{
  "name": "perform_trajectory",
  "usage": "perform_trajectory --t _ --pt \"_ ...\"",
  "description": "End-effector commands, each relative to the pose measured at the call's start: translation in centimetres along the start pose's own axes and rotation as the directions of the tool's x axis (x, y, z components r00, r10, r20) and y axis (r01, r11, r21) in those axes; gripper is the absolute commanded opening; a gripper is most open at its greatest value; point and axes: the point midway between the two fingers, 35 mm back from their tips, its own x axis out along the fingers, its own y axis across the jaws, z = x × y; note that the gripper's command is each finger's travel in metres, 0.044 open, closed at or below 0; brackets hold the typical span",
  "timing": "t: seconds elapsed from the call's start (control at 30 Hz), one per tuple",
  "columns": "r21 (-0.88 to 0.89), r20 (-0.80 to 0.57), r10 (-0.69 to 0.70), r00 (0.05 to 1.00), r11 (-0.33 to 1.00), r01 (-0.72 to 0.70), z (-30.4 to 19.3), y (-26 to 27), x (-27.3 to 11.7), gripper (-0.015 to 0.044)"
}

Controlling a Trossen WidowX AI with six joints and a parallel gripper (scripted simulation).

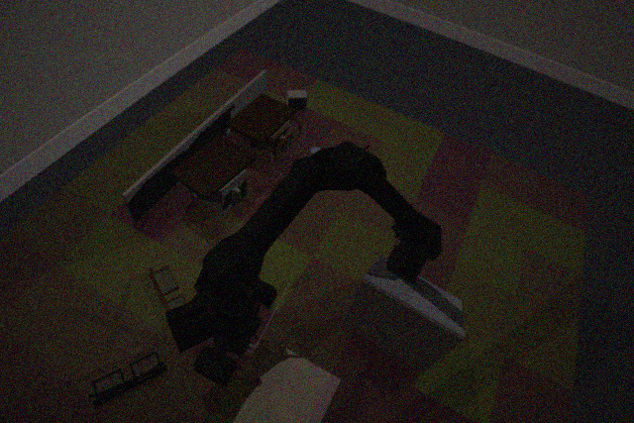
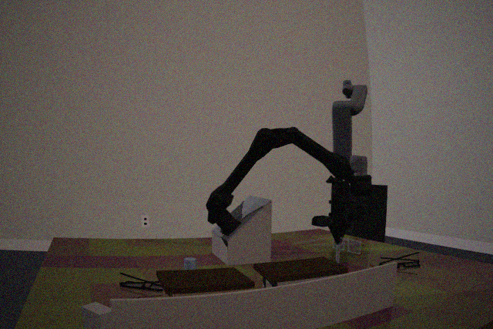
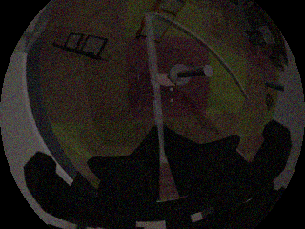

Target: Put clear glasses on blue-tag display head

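Nearest in the exterior view, a long pale panel [image 1: 197,133] [image 2: 254,297] edges the desk [image 1: 517,279] [image 2: 67,250] [image 3: 81,114], two brown slabs just behind. Past them, here's the action: the pincer [image 2: 337,241] [image 3: 158,128] is closed narrow on the clear glasses [image 2: 354,246] [image 3: 153,62], held up in the air, not on any head! We're in the carrying stage, I'd judge, with seating to come. Next call: find the blue tag, which I can't make out in this gloom, line up nose and ears, then lower gently, sparing the other head. Beyond stands a pale slanted block [image 1: 409,300] [image 2: 254,237]. Containers? None I can identify, nor any contents.
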Motion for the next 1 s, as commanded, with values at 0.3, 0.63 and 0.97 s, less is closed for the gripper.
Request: perform_trajectory --t 0.3,0.63,0.97 --pt "-0.009 -0.003 -0.011 1.0 1.0 0.011 -0.9 0.3 1.2 0.0" --pt "-0.009 -0.003 -0.011 1.0 1.0 0.011 -1.3 0.6 1.2 0.0" --pt "-0.009 -0.003 -0.01 1.0 1.0 0.01 -2.1 1.1 1.2 0.0"
